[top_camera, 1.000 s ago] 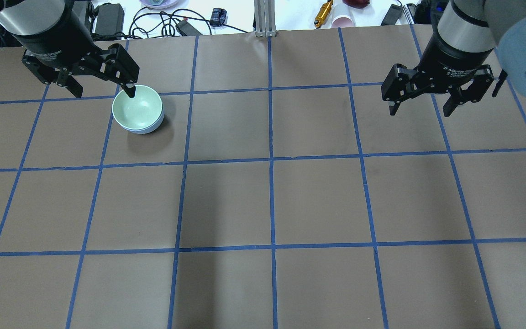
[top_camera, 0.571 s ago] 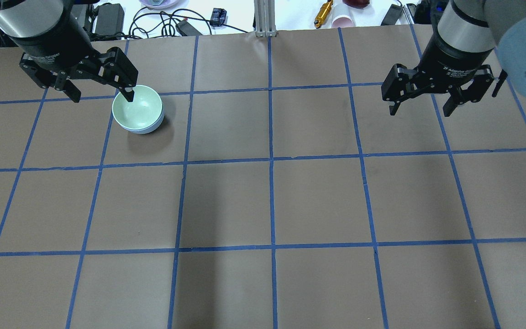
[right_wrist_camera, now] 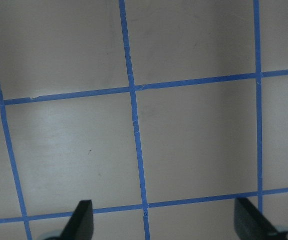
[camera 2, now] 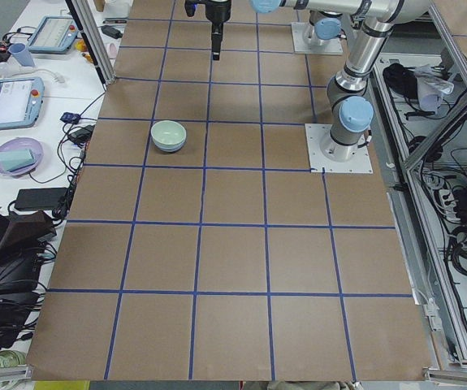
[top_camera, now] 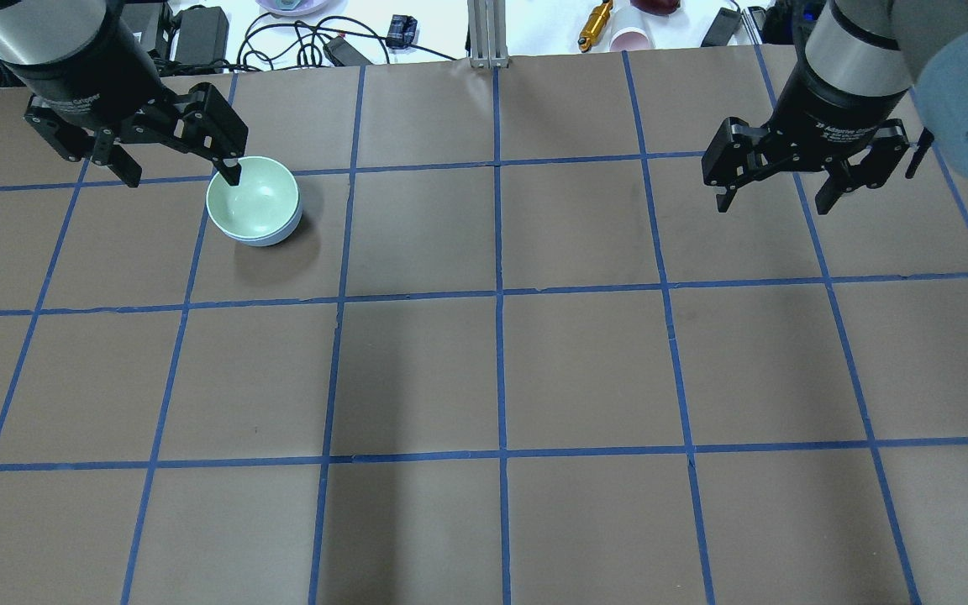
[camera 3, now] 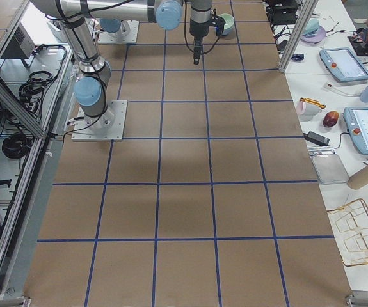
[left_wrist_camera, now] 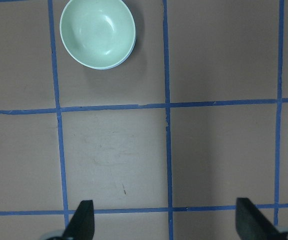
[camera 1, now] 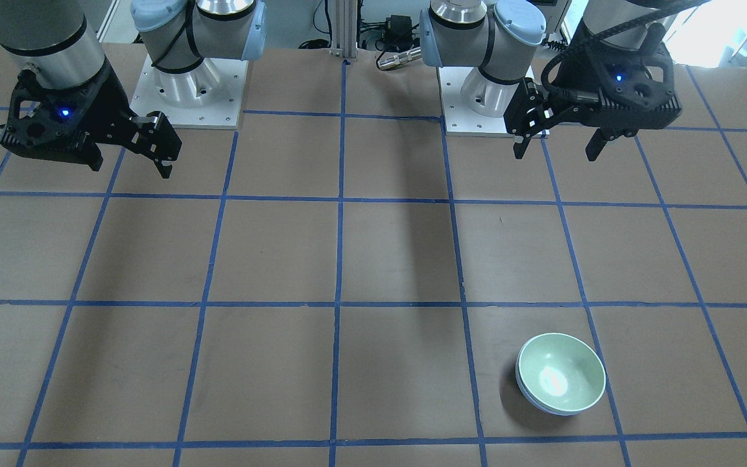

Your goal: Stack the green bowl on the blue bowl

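The green bowl (top_camera: 253, 198) sits nested inside the blue bowl (top_camera: 276, 239), of which only a thin rim shows under it. The stack stands on the brown table at the far left of the overhead view. It also shows in the front-facing view (camera 1: 560, 380), the exterior left view (camera 2: 169, 134) and the left wrist view (left_wrist_camera: 97, 32). My left gripper (top_camera: 181, 175) is open and empty, raised above the table just left of the stack, and one fingertip (top_camera: 234, 175) overlaps the green bowl's rim in this view. My right gripper (top_camera: 774, 206) is open and empty, hovering far to the right.
The table (top_camera: 501, 370) is brown with a grid of blue tape lines. Beyond its far edge lie cables (top_camera: 299, 38), a pink cup (top_camera: 631, 38) and a gold cylinder (top_camera: 595, 23). The two arm bases (camera 1: 189, 84) stand at the robot's side of the table.
My left gripper has drifted slightly left and away from the stacked bowls, still open. The bowls and my right gripper have not moved.
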